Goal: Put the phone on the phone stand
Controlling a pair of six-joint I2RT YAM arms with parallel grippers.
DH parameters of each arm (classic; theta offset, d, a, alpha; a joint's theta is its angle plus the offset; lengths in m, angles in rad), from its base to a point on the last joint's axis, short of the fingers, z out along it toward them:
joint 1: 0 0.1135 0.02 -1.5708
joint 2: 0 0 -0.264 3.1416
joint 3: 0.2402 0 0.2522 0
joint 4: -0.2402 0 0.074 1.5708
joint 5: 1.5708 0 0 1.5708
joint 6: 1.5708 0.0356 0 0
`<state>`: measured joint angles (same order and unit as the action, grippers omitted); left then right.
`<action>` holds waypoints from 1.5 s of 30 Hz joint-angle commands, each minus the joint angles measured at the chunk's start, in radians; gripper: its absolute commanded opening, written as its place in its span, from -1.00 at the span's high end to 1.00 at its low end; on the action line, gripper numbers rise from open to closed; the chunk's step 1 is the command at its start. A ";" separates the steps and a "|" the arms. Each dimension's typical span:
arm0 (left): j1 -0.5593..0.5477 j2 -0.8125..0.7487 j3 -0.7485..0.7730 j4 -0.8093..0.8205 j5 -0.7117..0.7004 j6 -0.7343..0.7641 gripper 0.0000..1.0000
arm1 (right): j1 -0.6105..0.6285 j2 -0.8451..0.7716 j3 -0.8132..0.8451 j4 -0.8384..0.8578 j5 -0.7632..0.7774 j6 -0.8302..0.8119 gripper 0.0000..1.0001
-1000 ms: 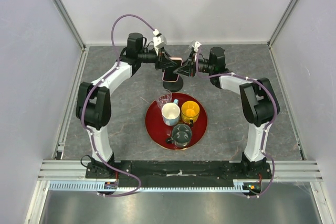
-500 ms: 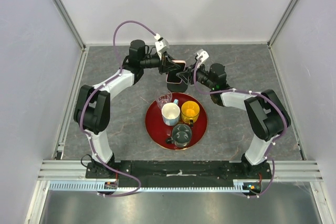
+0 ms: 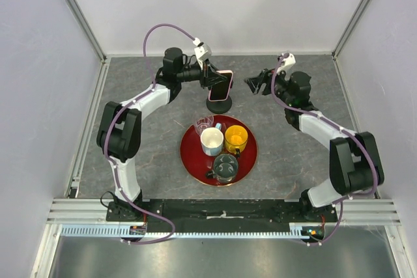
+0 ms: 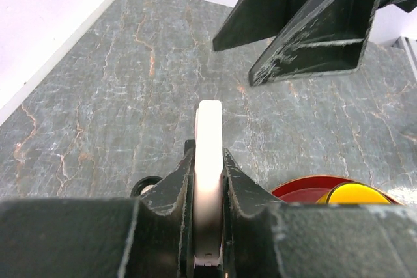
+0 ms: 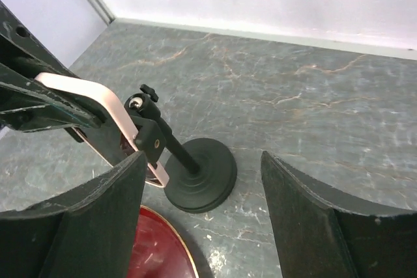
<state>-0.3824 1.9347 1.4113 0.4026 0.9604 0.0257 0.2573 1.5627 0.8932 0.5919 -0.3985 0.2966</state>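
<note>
- Right gripper (image 3: 255,83) is the news here. A second ago it was in tight at the small black phone stand with the round disc base (image 5: 199,175). Now it's backed off to the stand's 3 o'clock, jaws spread wide with nothing in them.
- Left gripper (image 4: 208,161) hasn't let up. It's still pinched tight on the flat black-screened phone with the pale pink case edge (image 4: 209,128), reaching in from the stand's 9 o'clock.
- The phone stands up on edge, leaning against the clamp bracket at the top of the stand's post. Can't tell whether it's truly seated in there.
- My read: the right arm's steadying job is over, so what's left is the left one letting go and the phone staying put.
- Room-wise there's bare grey marbled tabletop (image 3: 150,154) at 9, 12 and 3 o'clock of the stand, and the back wall is well apart.
- The tight side is 6 o'clock, where the round red tray (image 3: 189,161) with its cups sits near the base. I'd retreat sideways, not toward the tray.
</note>
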 commanded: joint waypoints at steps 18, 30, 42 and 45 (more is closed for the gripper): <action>0.002 0.061 -0.209 0.670 -0.155 -0.385 0.96 | 0.008 -0.038 -0.037 -0.014 -0.079 0.029 -0.47; 0.054 0.075 -0.010 0.500 0.031 -0.303 0.96 | 0.008 -0.181 -0.115 0.013 -0.017 -0.019 -0.55; 0.249 0.234 0.418 0.072 0.451 -0.142 0.96 | 0.008 -0.208 -0.174 0.120 -0.037 0.001 -0.57; 0.284 0.311 0.520 0.067 0.501 -0.165 0.96 | 0.008 -0.202 -0.157 0.112 -0.068 0.013 -0.57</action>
<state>-0.1329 2.1975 1.7626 0.4641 1.3178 -0.1734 0.2646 1.3579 0.7166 0.6491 -0.4267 0.2955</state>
